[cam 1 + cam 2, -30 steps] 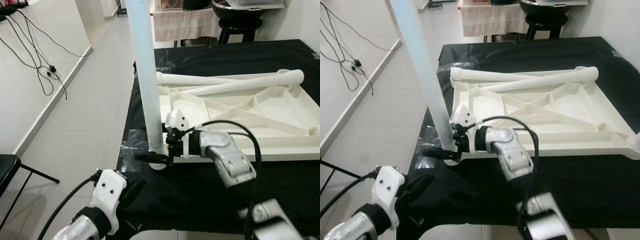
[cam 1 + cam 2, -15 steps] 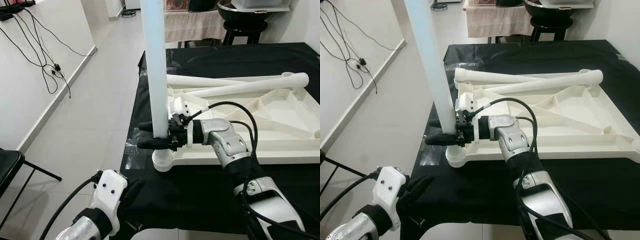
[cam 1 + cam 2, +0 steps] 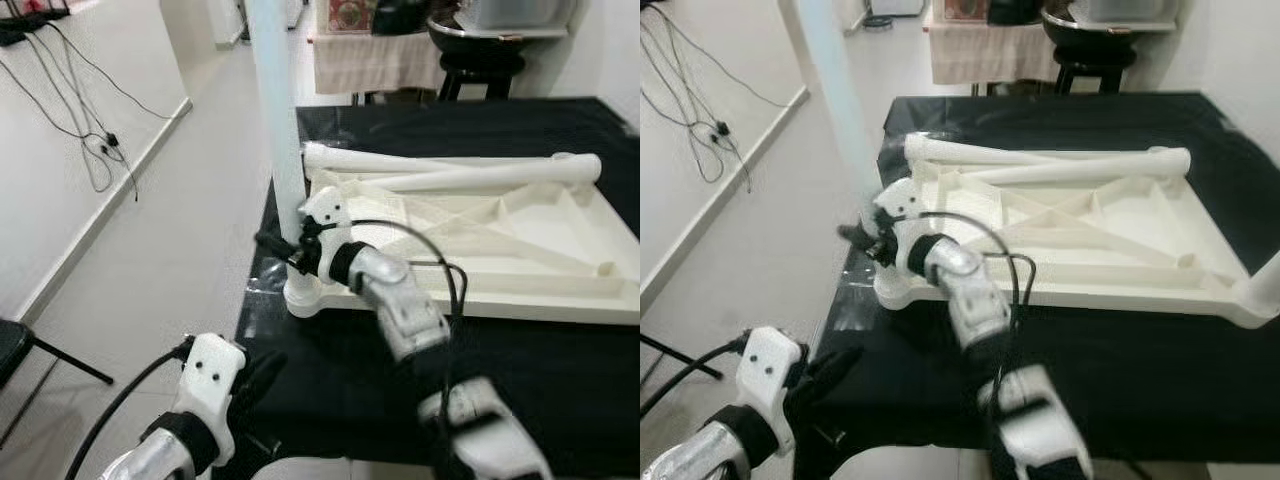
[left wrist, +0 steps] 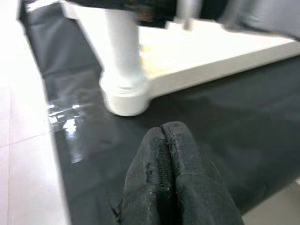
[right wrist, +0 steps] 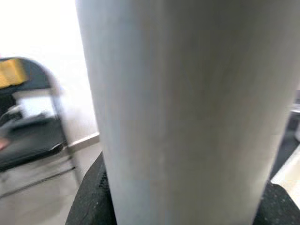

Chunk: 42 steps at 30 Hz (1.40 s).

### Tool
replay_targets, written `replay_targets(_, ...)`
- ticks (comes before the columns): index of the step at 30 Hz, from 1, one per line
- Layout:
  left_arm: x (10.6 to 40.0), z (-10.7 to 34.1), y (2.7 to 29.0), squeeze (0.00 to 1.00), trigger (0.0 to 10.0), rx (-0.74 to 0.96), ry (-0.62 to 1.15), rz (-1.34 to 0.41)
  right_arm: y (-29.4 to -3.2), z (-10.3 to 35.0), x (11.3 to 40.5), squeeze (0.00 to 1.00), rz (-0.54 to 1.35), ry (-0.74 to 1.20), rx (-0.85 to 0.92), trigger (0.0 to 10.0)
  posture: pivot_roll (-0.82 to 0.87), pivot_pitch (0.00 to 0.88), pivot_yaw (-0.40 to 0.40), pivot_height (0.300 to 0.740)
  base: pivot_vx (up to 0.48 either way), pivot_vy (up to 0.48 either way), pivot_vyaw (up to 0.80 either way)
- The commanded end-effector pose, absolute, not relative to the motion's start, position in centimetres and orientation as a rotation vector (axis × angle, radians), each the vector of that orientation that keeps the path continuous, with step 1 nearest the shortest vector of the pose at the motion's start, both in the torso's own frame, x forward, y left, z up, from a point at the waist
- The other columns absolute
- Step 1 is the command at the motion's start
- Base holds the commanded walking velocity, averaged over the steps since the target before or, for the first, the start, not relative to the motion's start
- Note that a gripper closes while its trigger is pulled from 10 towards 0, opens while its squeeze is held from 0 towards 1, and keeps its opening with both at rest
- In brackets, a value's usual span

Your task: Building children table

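Observation:
The white children's table top (image 3: 520, 290) lies upside down on a black cloth. One white table leg (image 3: 278, 130) stands upright in its near left corner socket (image 3: 303, 300). My right gripper (image 3: 278, 248) is shut on this leg just above the socket. In the right wrist view the leg (image 5: 187, 108) is very close, with a black finger (image 5: 91, 197) on either side. Two loose legs (image 3: 450, 160) lie across the far side of the top. My left gripper (image 4: 164, 136) hangs shut and holding nothing, low in front of the cloth's near left edge.
The black cloth (image 3: 560, 380) covers a low surface whose left edge drops to the pale tiled floor (image 3: 170, 220). Cables (image 3: 90, 130) trail along the left wall. A black stool (image 3: 480, 65) and a cloth-covered table (image 3: 370, 60) stand behind. A white leg (image 3: 1265, 285) rises at the top's near right corner.
My right gripper has shifted a little sideways, still near the foot of the upright leg, and the forearm has swung round to the near side. The camera has shifted.

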<state>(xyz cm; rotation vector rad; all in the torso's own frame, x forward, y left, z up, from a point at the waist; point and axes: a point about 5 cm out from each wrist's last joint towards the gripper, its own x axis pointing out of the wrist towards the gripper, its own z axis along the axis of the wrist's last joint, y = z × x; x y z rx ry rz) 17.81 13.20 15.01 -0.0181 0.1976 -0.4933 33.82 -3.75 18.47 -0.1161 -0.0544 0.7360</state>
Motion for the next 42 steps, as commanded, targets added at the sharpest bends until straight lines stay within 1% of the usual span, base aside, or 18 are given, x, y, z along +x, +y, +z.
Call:
replay_targets(1,17.6,14.9,13.4,0.00,10.0,-0.023,0.218,-0.491,-3.7,17.3,33.6,0.00,0.718,0.008,-0.126,0.0,0.10,0.090,0.034,0.740,0.000,0.000,0.00)
replay_targets(5,17.6,14.8,13.5,0.00,10.0,-0.016,0.219,-0.498,-3.6,17.4,33.8,0.00,0.678,-0.001,-0.159,0.0,0.11,0.084,0.035,0.740,0.000,0.000,0.00)
replay_targets(6,17.6,14.8,13.5,0.00,10.0,-0.016,0.220,-0.501,-3.4,17.3,33.8,0.00,0.674,0.003,-0.189,10.0,0.11,0.083,0.038,0.740,0.000,0.000,0.00)
replay_targets(9,17.7,14.7,13.4,0.00,10.0,-0.015,0.224,-0.510,-3.3,17.3,34.1,0.00,0.672,0.005,-0.220,10.0,0.11,0.084,0.040,0.740,0.000,0.000,0.00)
replay_targets(13,17.6,14.7,13.4,0.00,10.0,-0.016,0.227,-0.514,-3.4,17.6,34.1,0.00,0.679,-0.006,-0.209,10.0,0.11,0.082,0.042,0.740,0.000,0.000,0.00)
replay_targets(14,17.6,14.5,13.4,0.00,10.0,-0.011,0.234,-0.515,-3.5,17.7,34.2,1.00,0.707,-0.012,-0.198,10.0,0.11,0.082,0.046,0.740,0.000,0.000,0.00)
replay_targets(18,17.6,14.2,13.2,0.00,10.0,0.001,0.247,-0.527,-3.4,18.8,33.7,1.00,0.991,-0.068,-0.141,10.0,0.10,0.080,0.048,0.740,0.000,0.000,0.00)
replay_targets(20,17.6,14.2,13.2,0.00,10.0,0.000,0.247,-0.528,-3.4,18.9,33.6,1.00,1.020,-0.077,-0.145,10.0,0.10,0.080,0.048,0.740,0.000,0.000,0.00)
replay_targets(21,17.6,14.2,13.0,0.00,10.0,-0.004,0.244,-0.535,-3.9,19.2,33.6,0.00,1.097,-0.087,-0.158,10.0,0.10,0.079,0.047,0.740,0.000,0.000,0.00)
replay_targets(22,17.7,14.3,12.9,0.00,10.0,-0.004,0.239,-0.544,-4.4,19.4,33.7,0.00,1.175,-0.090,-0.194,10.0,0.10,0.077,0.043,0.740,0.000,0.000,0.00)
replay_targets(23,17.7,14.3,12.9,0.00,10.0,-0.004,0.239,-0.544,-4.4,19.4,33.7,0.00,1.175,-0.090,-0.194,10.0,0.10,0.077,0.043,0.740,0.000,0.000,0.00)
replay_targets(24,17.8,14.2,12.7,0.00,10.0,-0.006,0.234,-0.553,-5.1,19.5,33.8,0.00,1.285,-0.078,-0.255,10.0,0.11,0.071,0.036,0.740,0.000,0.000,0.00)
replay_targets(30,17.9,13.9,12.3,0.00,10.0,0.001,0.241,-0.565,-5.0,19.9,34.5,0.00,1.370,-0.063,-0.295,10.0,0.11,0.062,0.028,0.740,0.000,0.000,0.00)
replay_targets(31,17.9,13.8,12.2,0.00,10.0,0.003,0.243,-0.566,-4.9,19.9,34.5,0.00,1.423,-0.054,-0.307,0.0,0.10,0.056,0.030,0.740,0.000,0.000,0.00)
replay_targets(32,17.9,13.8,12.2,0.00,10.0,0.003,0.243,-0.566,-4.9,19.9,34.5,0.00,1.423,-0.054,-0.307,0.0,0.10,0.056,0.030,0.740,0.000,0.000,0.00)
replay_targets(34,18.0,13.6,12.2,0.00,10.0,0.002,0.246,-0.566,-5.1,20.1,34.3,0.00,1.520,-0.031,-0.324,0.0,0.11,0.056,0.028,0.740,0.000,0.000,0.00)
replay_targets(36,18.0,13.5,12.2,0.00,10.0,0.002,0.247,-0.568,-5.2,20.2,34.3,0.00,1.545,-0.024,-0.329,0.0,0.11,0.056,0.028,0.740,0.000,0.000,0.00)
replay_targets(42,18.1,13.6,12.1,0.00,10.0,-0.006,0.240,-0.567,-5.9,20.3,35.2,0.00,1.529,-0.007,-0.346,0.0,0.10,0.054,0.022,0.740,0.000,0.000,0.00)
